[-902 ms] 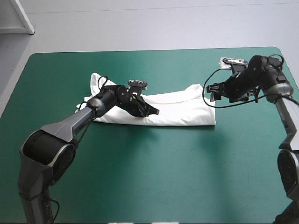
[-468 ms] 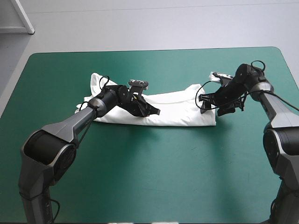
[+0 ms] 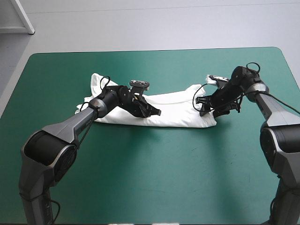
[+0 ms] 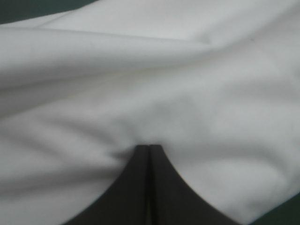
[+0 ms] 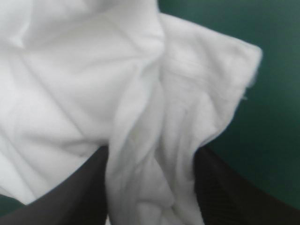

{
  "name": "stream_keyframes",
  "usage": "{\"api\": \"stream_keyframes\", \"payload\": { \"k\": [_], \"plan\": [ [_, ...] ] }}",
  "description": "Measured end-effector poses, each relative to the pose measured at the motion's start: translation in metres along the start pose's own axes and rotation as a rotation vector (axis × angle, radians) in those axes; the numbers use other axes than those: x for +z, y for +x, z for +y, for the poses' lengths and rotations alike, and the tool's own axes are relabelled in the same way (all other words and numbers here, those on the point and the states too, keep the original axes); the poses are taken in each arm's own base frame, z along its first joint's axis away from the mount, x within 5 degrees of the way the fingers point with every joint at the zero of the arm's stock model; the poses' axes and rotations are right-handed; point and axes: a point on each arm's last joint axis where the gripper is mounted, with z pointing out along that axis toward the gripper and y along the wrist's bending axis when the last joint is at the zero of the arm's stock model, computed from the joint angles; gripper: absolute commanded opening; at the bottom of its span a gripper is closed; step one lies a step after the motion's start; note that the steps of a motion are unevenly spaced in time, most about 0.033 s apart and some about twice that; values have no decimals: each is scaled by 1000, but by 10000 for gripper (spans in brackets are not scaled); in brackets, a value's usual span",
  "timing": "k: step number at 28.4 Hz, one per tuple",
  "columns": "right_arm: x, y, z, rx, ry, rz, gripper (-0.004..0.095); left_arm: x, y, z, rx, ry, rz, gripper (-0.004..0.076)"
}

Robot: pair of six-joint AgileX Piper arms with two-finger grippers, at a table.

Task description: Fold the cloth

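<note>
Only the high view shows the whole layout. A wide worktop [image 3: 150,178] with a teal-green cover and rounded corners fills it. A white short-sleeved cotton T-shirt [image 3: 176,110] lies on the cover as a long, flattened band, just toward 12 o'clock from the worktop's centre and running from 9 o'clock to 3 o'clock. The left arm [image 3: 70,124] reaches in from 8 o'clock and the right arm [image 3: 269,101] from 4 o'clock.

The high view does not show how the fingers stand. The wrist views do.

In the left wrist view, the T-shirt [image 4: 164,84] is a soft white field with long creases, and a sliver of teal-green cover shows beyond its far edge. The left end effector [image 4: 149,150] has its two black fingers pressed together into one point. The cloth puckers at that tip, pressed there. In the high view, this left end effector [image 3: 157,112] rests on the band, near its middle.

In the right wrist view, the T-shirt [image 5: 70,84] is bunched, with one corner lying out over the teal-green cover. The right end effector [image 5: 151,150] has its black fingers part open on either side of a raised fold, not clamped on it. In the high view, the right end effector [image 3: 202,107] sits over the band's 3 o'clock end.
</note>
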Motion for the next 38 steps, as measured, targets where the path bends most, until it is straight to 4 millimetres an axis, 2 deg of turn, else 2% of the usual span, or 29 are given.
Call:
{"api": "stream_keyframes", "payload": {
  "k": [3,6,9,12,14,20,25,29,32,34,38],
  "plan": [
    [6,0,13,-37,-3,-7,195,0,0,0,0,0,0,-10],
    [10,-1,21,-60,-3,-19,-19,0,0,0,0,0,0,-10],
    [9,-2,23,-67,-1,-33,-6,0,0,0,0,0,0,-10],
    [-3,-4,27,-80,2,-71,-6,0,0,0,0,0,0,-10],
    [-23,-8,34,-84,-5,-129,-6,0,0,0,0,0,0,-10],
    [-102,-16,71,-104,-128,-307,-6,0,0,0,-1,1,3,-10],
    [-137,-13,108,-170,-228,-348,-6,1,2,-2,-16,17,19,-10],
    [-143,-7,140,-235,-264,-358,-6,1,3,-3,-26,28,30,-10],
    [-139,-2,162,-271,-291,-365,-6,1,3,-5,-38,51,41,-10],
    [-133,0,171,-286,-300,-357,-6,2,4,-6,-26,67,49,-10],
    [-128,-2,174,-290,-295,-357,-6,-6,5,-8,-11,70,59,-10]
  ]
}}
